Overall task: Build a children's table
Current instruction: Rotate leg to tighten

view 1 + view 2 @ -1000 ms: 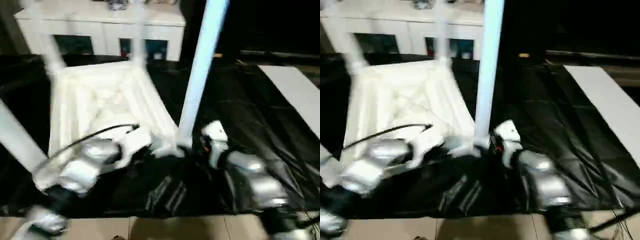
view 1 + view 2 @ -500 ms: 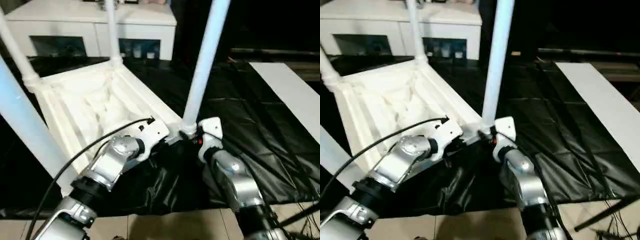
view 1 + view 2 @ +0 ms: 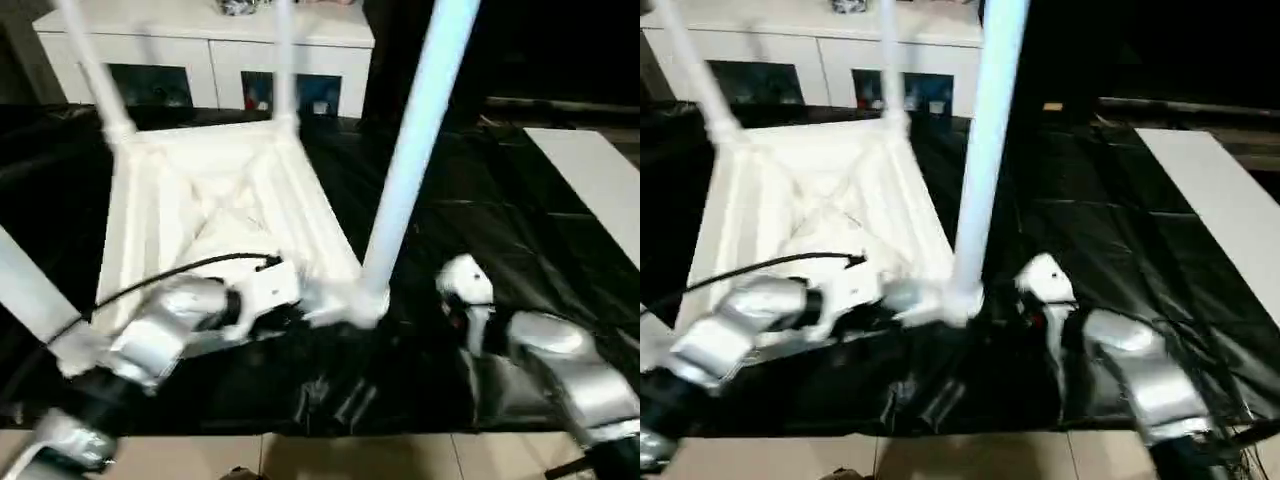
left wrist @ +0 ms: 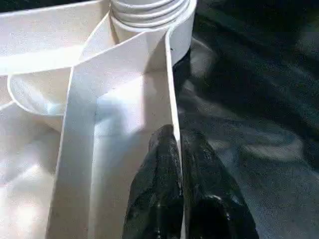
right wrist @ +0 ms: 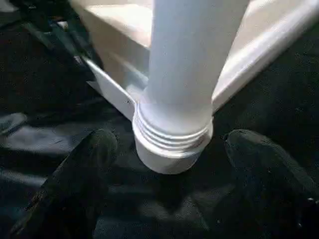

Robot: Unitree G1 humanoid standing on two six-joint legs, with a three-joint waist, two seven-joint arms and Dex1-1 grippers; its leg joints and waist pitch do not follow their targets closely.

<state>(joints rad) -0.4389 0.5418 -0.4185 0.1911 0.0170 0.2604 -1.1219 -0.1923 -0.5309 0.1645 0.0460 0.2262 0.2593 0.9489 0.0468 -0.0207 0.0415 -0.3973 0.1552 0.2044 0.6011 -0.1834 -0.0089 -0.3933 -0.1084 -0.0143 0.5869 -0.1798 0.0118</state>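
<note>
**Asker:** On the black-draped work table (image 3: 520,260), where does the tabletop (image 3: 215,215) lie?

**Watcher:** Upside down on the black cloth, ribbed underside up, in front of the white cabinet (image 3: 215,55) that stands behind the work table. Legs rise from its corner sockets: two at the corners nearest the cabinet (image 3: 92,70) (image 3: 283,65), one at the near corner towards the robot's right (image 3: 410,160), and one that crosses the picture's edge beside the tabletop's near left corner (image 3: 30,290).

**Asker:** And the arms, taken from the tabletop?

**Watcher:** The left gripper (image 4: 177,164) sits on the tabletop's near rim, close to the socket of the near right leg. Its two black fingers (image 4: 157,189) are pressed together with the thin rim wall pinched between them.

**Asker:** The right one?

**Watcher:** The right gripper (image 5: 169,174) hangs just off that same corner, over the black cloth. Its fingers (image 5: 82,169) stand wide apart on either side of the leg's ringed base, touching neither leg nor socket (image 5: 172,149).
</note>
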